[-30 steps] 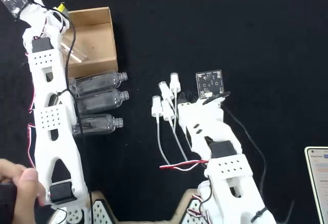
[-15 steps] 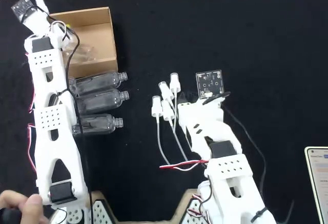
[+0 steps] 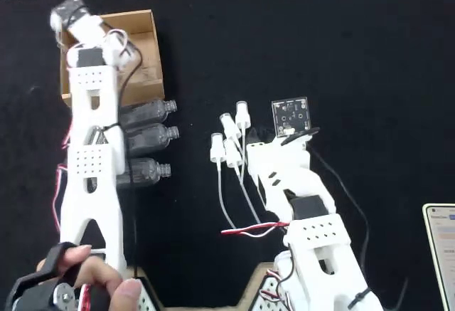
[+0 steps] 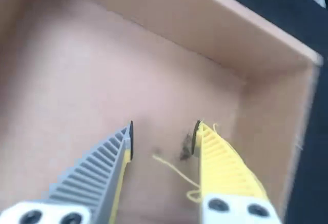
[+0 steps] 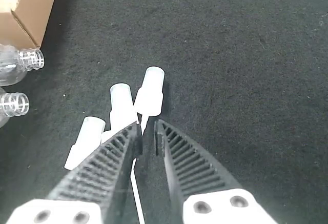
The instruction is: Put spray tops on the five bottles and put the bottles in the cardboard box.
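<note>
My left gripper (image 4: 164, 131) hung open and empty over the cardboard box (image 4: 230, 39). My right gripper (image 5: 146, 125), barely parted and empty, was lined up to pick from the spray tops (image 5: 149, 88).

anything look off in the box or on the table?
Minor only. A loose yellow thread and a dark smudge sit on the box floor under the open left gripper; their source isn't clear. Three uncapped bottles lie beside the box, spray tops piled nearby. Nothing spilled.
</note>
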